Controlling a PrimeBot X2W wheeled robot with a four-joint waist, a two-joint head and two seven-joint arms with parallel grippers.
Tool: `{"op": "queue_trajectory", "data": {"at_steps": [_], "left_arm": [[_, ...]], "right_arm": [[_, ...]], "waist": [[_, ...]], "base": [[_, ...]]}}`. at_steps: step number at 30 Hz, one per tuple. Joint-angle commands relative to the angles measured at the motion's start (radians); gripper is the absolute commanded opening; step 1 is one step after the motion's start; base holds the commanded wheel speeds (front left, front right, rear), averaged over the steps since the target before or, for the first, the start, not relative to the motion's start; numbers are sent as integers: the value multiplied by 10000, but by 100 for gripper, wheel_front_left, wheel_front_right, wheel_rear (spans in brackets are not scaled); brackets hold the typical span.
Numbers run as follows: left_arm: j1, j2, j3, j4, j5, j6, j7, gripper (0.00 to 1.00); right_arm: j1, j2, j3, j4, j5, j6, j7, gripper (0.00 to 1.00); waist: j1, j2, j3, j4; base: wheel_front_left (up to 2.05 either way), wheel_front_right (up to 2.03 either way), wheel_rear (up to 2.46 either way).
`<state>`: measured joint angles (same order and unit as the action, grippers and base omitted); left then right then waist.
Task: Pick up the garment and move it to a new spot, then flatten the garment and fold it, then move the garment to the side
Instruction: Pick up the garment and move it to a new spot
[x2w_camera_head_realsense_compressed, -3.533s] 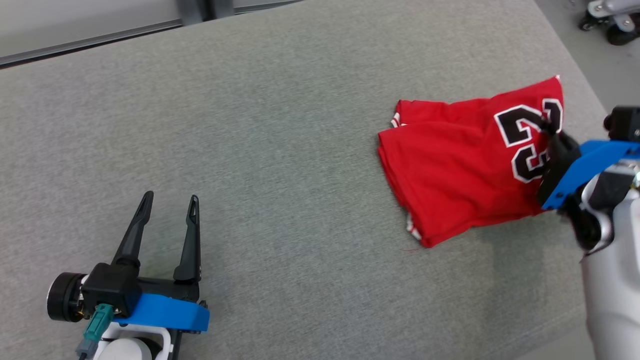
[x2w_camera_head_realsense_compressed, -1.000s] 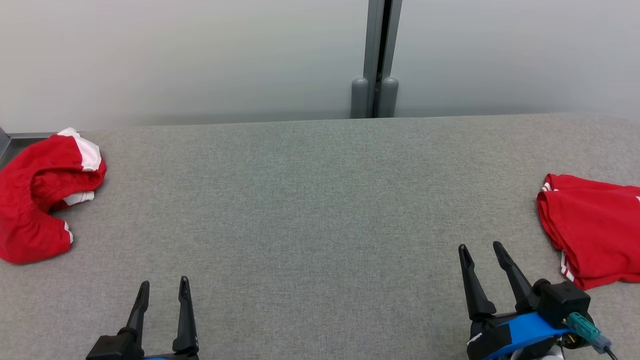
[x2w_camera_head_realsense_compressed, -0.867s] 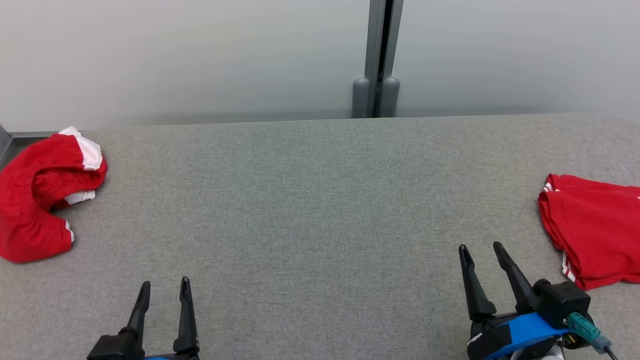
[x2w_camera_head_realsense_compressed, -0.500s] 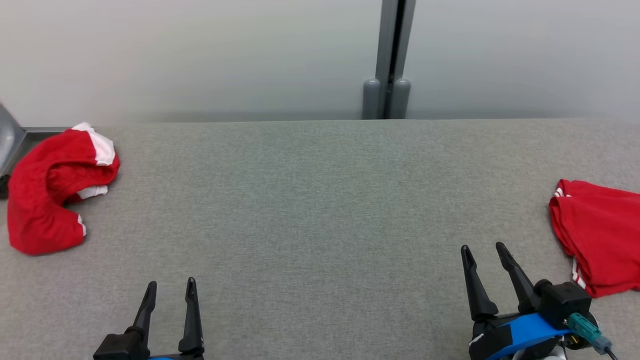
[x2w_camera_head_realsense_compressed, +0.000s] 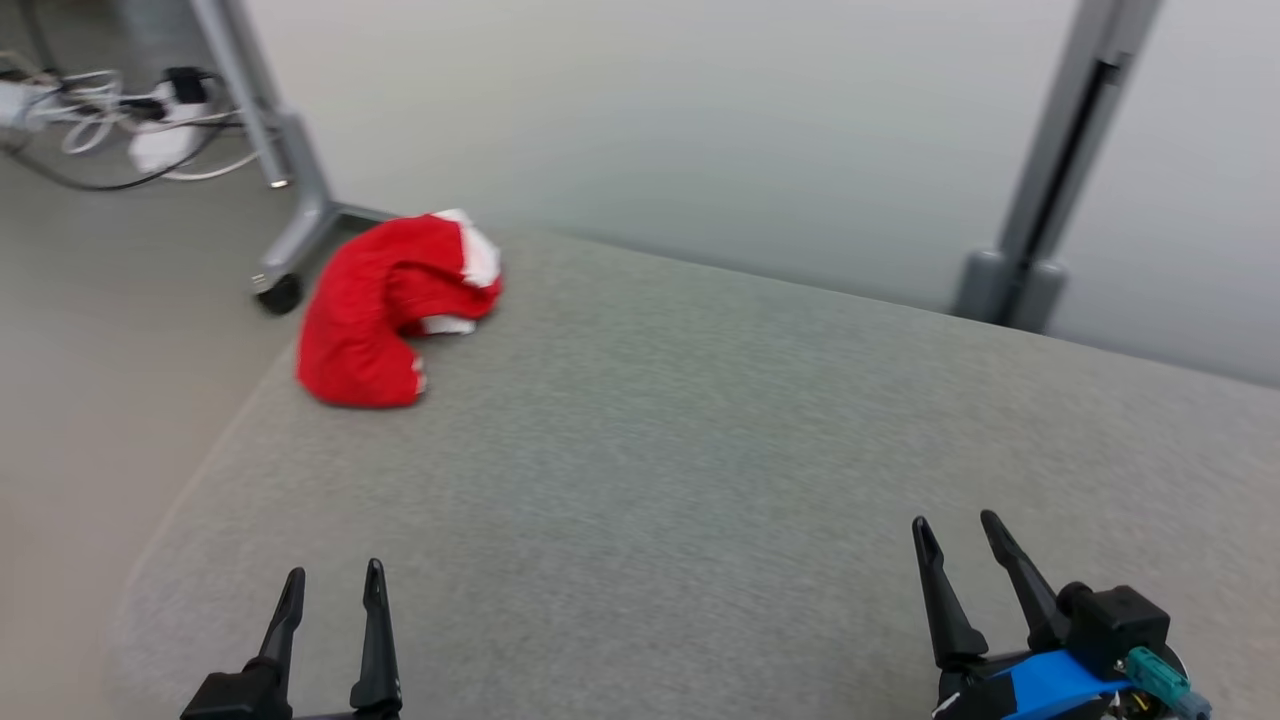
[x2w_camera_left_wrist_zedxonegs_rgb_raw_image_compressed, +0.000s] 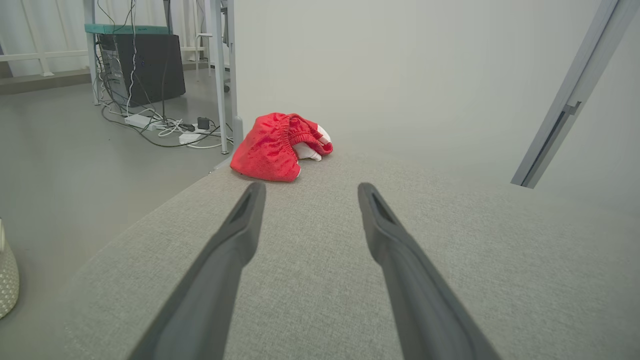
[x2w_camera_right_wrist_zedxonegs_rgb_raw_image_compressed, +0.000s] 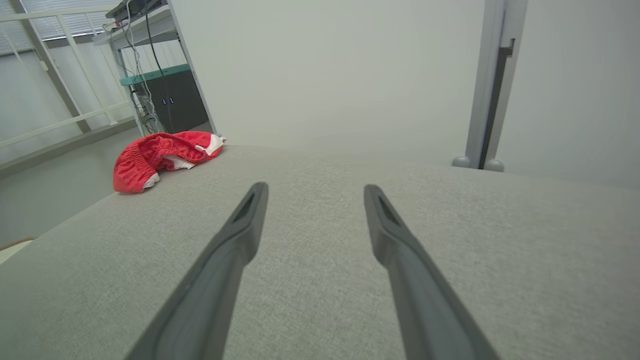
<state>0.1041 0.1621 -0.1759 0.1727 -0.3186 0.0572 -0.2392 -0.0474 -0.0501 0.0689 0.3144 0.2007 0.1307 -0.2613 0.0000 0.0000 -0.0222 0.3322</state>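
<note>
A crumpled red garment with white trim lies in a heap at the far left corner of the grey padded table. The left wrist view has the garment straight ahead beyond the fingers, and the right wrist view has the garment far off to the left. My left gripper hovers open and empty over the table's near left part, well short of the heap. My right gripper stands open and empty at the near right.
The table's left edge drops to the floor. A wheeled metal stand leg stands just behind the garment, with cables and a power strip on the floor. A dark cabinet and a grey wall post stand beyond.
The head camera has swung left, so the crumpled garment now sits nearer the picture's middle and the folded red jersey has left the picture at the right. Both grippers stay open.
</note>
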Motion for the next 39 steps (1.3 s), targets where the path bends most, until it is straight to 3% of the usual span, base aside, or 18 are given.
{"op": "queue_trajectory", "data": {"at_steps": [1,6,14,23,26,33,34,35,39], "left_arm": [[82,77,24,-93,-54,61,28,100],[198,157,107,-216,-139,64,59,100],[680,-4,472,-640,-310,398,-136,100],[381,13,787,-939,-627,246,-209,100],[-91,360,990,-1148,-788,40,-36,100],[-2697,1979,1902,-1891,-816,-249,675,100],[-2697,1979,1902,-1891,-816,-249,675,100],[-3765,2427,2063,-1749,-859,-399,984,100],[-5818,2959,2109,-658,-1111,-716,1569,100]], "right_arm": [[153,-12,37,31,6,1,-30,100],[126,-12,202,76,25,1,17,100],[-385,-15,973,58,-112,1,290,100],[-562,-18,866,-210,-354,1,351,100],[-595,-18,591,-486,-592,1,394,100],[-762,-22,93,-1667,-1506,1,1020,100],[-762,-22,93,-1667,-1506,1,1020,100],[-751,-16,8,-2065,-1840,1,1334,100],[-868,-16,-49,-2877,-2328,1,1875,100]], "waist": [[0,0,355,774],[0,0,352,1852],[0,0,697,2055],[0,0,984,2033],[0,0,1154,1986],[0,0,2199,1468],[0,0,2199,1468],[0,0,2575,1323],[0,0,3352,961]], "base": [[0,0,0],[0,0,0],[0,0,0],[0,0,0],[0,0,0],[0,0,0],[0,0,0],[0,0,0],[0,0,0]]}}
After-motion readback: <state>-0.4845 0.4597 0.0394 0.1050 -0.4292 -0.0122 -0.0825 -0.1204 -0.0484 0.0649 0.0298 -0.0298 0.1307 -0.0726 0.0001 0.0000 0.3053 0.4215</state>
